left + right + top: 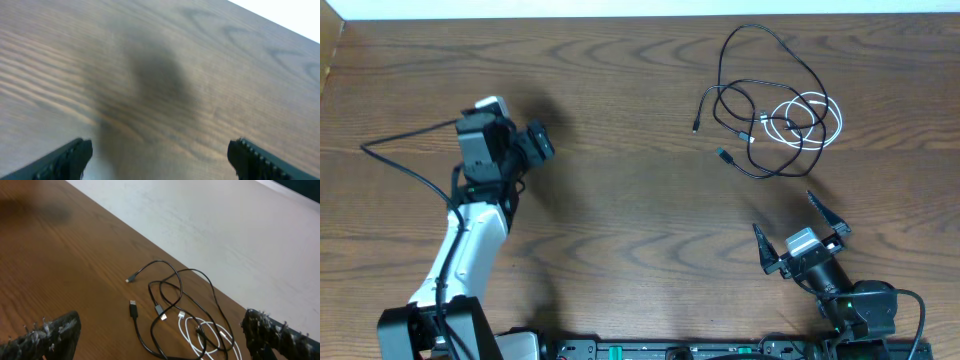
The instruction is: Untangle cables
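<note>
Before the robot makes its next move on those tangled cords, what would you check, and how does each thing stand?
1. The right gripper is open and empty: ok.
2. The left gripper is open and empty: ok.
3. The black cable and the white cable both show in the right wrist view: ok.
4. The two lie apart: not ok, they overlap.
5. Which strand lies on top at each crossing: cannot tell.
6. Both lie fully on the table: ok.
</note>
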Motion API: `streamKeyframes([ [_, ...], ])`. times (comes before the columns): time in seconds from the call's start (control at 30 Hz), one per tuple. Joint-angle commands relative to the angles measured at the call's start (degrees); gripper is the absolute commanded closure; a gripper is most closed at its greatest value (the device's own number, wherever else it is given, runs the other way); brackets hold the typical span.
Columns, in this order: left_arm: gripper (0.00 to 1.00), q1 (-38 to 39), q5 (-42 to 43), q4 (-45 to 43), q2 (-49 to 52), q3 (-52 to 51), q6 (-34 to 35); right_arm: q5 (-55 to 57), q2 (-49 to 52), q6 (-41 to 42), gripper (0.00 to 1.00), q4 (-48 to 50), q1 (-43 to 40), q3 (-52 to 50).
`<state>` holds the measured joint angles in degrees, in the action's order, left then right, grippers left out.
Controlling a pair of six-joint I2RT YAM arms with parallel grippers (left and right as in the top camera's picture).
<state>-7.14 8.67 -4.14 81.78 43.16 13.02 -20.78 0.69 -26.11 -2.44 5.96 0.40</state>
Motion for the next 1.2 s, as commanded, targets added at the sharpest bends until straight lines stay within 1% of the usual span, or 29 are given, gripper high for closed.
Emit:
streamKeyframes([
  [0.0,0.08,0.2,2.1,-4.0,-0.7,-5.1,-1.0,0.7,-0.4,0.8,0.01,-0.3,-0.3,-0.1],
  [0.27,0.08,0.2,2.3,-11.5,-0.7,-12.9,-1.0,0.7,-0.4,0.8,0.01,-0.3,-0.3,-0.1],
  [0.63,0.08,0.2,2.3,-14.9,-0.7,-21.4,-1.0,0.7,-0.4,0.8,0.01,-0.3,-0.3,-0.1],
  [0.7,0.08,0.2,2.5,-16.6,-0.7,-23.1,-1.0,0.7,-0.4,0.8,0.01,-0.3,-0.3,-0.1],
  [0.9,0.08,0.2,2.7,-26.3,-1.8,-29.9,-0.9,0.7,-0.4,0.8,0.01,-0.3,-0.3,-0.1],
  [1.07,0.08,0.2,2.7,-29.5,-3.8,-33.5,-1.0,0.7,-0.4,0.8,0.01,-0.3,-0.3,-0.1],
  [1.17,0.08,0.2,2.7,-30.0,-5.0,-35.1,-1.0,0.7,-0.4,0.8,0.01,-0.3,-0.3,-0.1],
])
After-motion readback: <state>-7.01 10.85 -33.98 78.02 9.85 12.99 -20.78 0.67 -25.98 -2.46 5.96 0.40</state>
